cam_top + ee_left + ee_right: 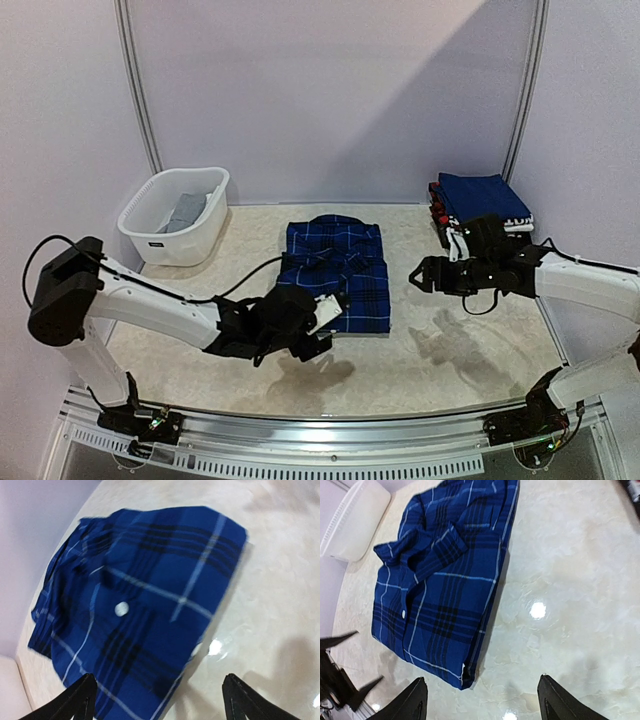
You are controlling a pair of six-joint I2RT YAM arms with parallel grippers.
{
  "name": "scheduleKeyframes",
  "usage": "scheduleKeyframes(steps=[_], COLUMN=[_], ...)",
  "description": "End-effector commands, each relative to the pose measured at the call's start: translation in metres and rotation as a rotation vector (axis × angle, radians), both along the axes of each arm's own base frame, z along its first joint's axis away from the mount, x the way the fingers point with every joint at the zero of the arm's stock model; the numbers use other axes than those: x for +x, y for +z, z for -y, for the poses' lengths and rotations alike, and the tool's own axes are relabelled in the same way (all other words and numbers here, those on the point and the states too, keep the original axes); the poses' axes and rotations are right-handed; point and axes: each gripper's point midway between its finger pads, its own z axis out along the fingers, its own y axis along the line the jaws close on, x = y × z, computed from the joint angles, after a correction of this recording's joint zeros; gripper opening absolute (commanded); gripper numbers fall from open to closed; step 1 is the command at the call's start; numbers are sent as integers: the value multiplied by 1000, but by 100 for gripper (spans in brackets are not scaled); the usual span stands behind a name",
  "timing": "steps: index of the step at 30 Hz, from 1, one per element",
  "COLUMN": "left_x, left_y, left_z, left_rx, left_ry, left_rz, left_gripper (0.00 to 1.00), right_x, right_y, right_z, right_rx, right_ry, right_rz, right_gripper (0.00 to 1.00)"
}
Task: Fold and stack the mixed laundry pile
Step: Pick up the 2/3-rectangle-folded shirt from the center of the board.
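Leftmost, at about 10 o'clock on the surface [470, 340], the white basket [150, 240] held a grey garment [185, 212]. The left tool [159, 680] hovered at the near-left corner of the plaid shirt [335, 272], its fingers spread wide and holding nothing. The shirt lay only partly folded, its sleeves bunched loosely on top, at the centre of the surface. Its long axis ran from 12 to 6 o'clock, and the collar end appeared to point toward 12. At its 3 o'clock side the right tool [482, 679] also stood open and empty, apart from the cloth. Farther right, at about 2 o'clock, sat a stack of folded garments [485, 195] with a plain blue piece on top. The fold looked incomplete, so the step in hand was probably to go on folding the shirt. Doing it well would mean each tool pinching through every layer at a corner, then both lifting together and level, so the fold comes out even.
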Motion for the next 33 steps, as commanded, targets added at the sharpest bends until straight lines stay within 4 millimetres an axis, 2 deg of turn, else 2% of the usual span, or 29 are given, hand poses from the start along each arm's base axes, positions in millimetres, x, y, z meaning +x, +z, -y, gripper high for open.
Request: scheduleKeyframes(steps=[1, 8, 11, 17, 23, 26, 29, 30, 33], left_x=[-10, -1, 10, 23, 40, 43, 42, 41, 34], left_y=[-22, -45, -49, -62, -77, -84, -86, -85, -78], left_z=[22, 37, 38, 40, 36, 36, 39, 40, 40], left_rx=[239, 410, 466, 538, 591, 608, 603, 596, 574], left_ry=[-147, -204, -174, -167, -160, -170, -184, -187, -191], left_rz=[128, 174, 233, 311, 308, 304, 297, 293, 284], left_gripper=[88, 85, 80, 77, 66, 51, 9, 0, 0], right_x=[-2, -10, -11, -11, -12, -12, -10, -9, -7], right_y=[19, 29, 32, 35, 31, 32, 33, 34, 34], right_z=[21, 39, 42, 45, 46, 45, 45, 44, 39], right_rx=[-6, -29, -29, -34, -38, -36, -36, -34, -25], right_ry=[-99, -149, -158, -169, -170, -167, -165, -165, -146], right_rz=[70, 112, 122, 137, 133, 135, 142, 142, 137], right_gripper=[79, 83, 84, 84, 84, 84, 84, 84, 84])
